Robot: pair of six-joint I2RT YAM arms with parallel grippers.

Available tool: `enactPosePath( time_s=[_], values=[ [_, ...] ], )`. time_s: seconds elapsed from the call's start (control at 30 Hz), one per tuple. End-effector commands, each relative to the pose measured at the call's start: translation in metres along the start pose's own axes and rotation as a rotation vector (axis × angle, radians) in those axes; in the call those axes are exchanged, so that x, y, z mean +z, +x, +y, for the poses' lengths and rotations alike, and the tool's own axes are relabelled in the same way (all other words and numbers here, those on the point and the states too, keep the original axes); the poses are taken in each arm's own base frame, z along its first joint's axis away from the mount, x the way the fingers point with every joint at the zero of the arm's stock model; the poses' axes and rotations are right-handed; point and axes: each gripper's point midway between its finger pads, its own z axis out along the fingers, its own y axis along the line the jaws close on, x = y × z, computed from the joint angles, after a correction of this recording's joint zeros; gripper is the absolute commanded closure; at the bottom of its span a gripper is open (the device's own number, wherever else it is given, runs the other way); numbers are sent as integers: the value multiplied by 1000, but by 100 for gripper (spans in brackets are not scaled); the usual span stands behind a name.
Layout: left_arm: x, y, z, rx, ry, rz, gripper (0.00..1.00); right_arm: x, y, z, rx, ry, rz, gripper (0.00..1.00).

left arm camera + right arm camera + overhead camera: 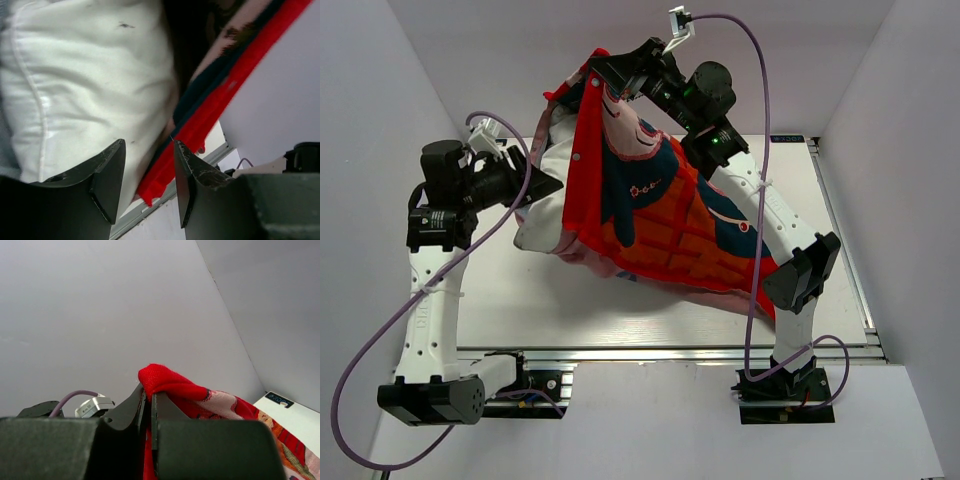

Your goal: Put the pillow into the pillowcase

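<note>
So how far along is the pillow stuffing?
Done: right gripper shut on the pillowcase edge, held high. In hand: pillow looks partly covered, left gripper open at its exposed end. Left: get that white end fully inside.

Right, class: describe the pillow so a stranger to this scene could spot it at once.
Look at the white table between the two arms, at the heap of fabric. The red pillowcase, held up by the right gripper, drapes over most of it. The pillow is the plump bulge at the heap's left side, the only plain white cloth, with a piped seam.
</note>
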Motion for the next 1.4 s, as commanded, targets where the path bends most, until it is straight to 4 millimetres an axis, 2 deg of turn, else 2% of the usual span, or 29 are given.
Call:
enactPosePath(
  time_s=[0.0, 0.17, 0.27, 0.43, 0.53, 0.6, 0.83, 0.87, 0.93, 0.97, 1.0, 1.03, 1.07, 1.1, 1.13, 1.17, 1.2, 1.23, 1.27, 1.3, 1.37],
  values=[
    [-4, 1, -30, 72, 101, -11, 48, -16, -78, 78, -67, -161, -182, 100],
    [-10, 15, -38, 101, 146, 19, 47, -14, -79, 76, -74, -155, -188, 100],
    [-12, 24, -35, 118, 141, 31, 45, -13, -80, 77, -71, -158, -191, 100],
    [-7, 30, -9, 142, 26, 60, 45, -14, -83, 81, -76, -167, -197, 100],
    [-1, 30, -2, 145, 13, 53, 44, -16, -85, 85, -76, -177, -195, 100],
    [2, 26, -9, 142, 55, 35, 44, -16, -83, 84, -69, -175, -190, 100],
    [12, 32, -33, 146, 175, 45, 48, -15, -85, 85, -70, -177, -196, 100],
    [16, 38, -35, 142, 186, 67, 50, -15, -85, 85, -70, -176, -195, 100],
    [21, 40, -37, 140, 184, 76, 64, -14, -84, 83, -68, -172, -193, 100],
    [22, 43, -38, 142, 181, 84, 72, -14, -84, 82, -69, -170, -194, 100],
    [22, 42, -39, 144, 176, 85, 87, -14, -84, 81, -74, -165, -194, 100],
    [21, 38, -35, 152, 140, 68, 95, -14, -82, 79, -91, -159, -192, 100],
    [11, 29, -39, 168, 100, 55, 100, -14, -81, 77, -100, -154, -188, 100],
    [5, 21, -39, 180, 59, 38, 100, -17, -84, 79, -118, -153, -193, 100],
    [-2, 7, -35, 196, -18, -7, 100, -17, -77, 67, -154, -127, -178, 100],
    [-13, 6, -33, 181, -78, 1, 100, -17, -74, 61, -167, -114, -169, 100],
    [-33, -21, -53, 215, -91, -81, 100, -19, -72, 57, -181, -102, -158, 100],
    [-43, -31, -58, 220, -115, -114, 100, -20, -63, 48, -191, -93, -125, 100],
    [-52, -35, -57, 195, -162, -128, 100, -21, -59, 37, -230, -73, -98, 93],
    [-67, -47, -71, 200, -160, -179, 100, -22, -53, 31, -243, -62, -70, 73],
    [-72, -44, -67, 160, -199, -168, 100, -25, -40, 24, -310, -92, 13, 51]
  ],
)
